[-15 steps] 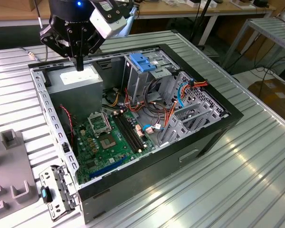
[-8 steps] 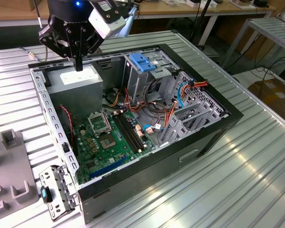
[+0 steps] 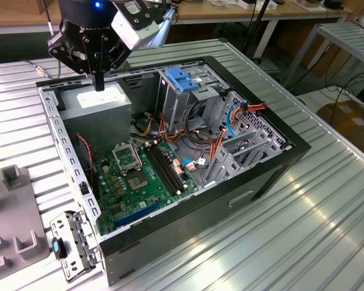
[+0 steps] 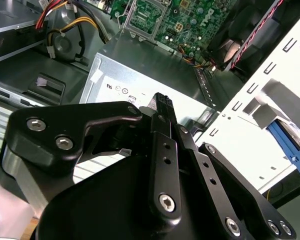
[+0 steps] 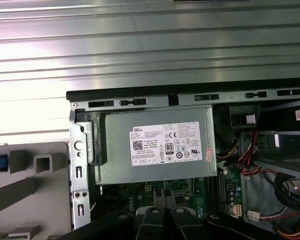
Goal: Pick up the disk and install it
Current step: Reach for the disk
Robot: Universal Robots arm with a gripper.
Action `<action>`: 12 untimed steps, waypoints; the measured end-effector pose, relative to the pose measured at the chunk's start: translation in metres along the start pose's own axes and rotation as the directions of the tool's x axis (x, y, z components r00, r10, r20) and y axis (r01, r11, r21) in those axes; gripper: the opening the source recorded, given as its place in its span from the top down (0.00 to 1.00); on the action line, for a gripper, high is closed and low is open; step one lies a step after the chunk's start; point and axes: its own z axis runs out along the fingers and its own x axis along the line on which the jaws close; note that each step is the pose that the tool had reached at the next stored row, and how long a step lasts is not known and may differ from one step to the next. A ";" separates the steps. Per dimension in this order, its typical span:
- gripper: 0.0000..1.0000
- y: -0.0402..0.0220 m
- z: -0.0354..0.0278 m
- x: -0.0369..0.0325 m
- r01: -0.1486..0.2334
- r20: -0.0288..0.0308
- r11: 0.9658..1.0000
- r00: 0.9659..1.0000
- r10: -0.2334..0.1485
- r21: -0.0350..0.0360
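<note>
Claw pinched together, holding nothing, over the open computer case.
Tip hangs above the grey power-supply box; case sits on ribbed tabletop.

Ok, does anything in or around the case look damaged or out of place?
Nothing looks damaged or spilled. Loose cables sprawl beside the cage, and a metal bracket sits by the corner of the case. The end effector hangs shut and empty over the power supply.

Workshop: opened computer case, ribbed metal table
</note>
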 end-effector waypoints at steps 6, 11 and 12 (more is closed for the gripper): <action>0.89 -0.0001 0.0000 0.0014 0.000 0.000 1.000 1.000 0.000 0.000; 0.89 -0.0002 -0.0001 0.0027 0.000 0.000 1.000 1.000 0.000 0.000; 0.89 -0.0002 -0.0001 0.0029 0.000 0.000 1.000 1.000 0.000 0.000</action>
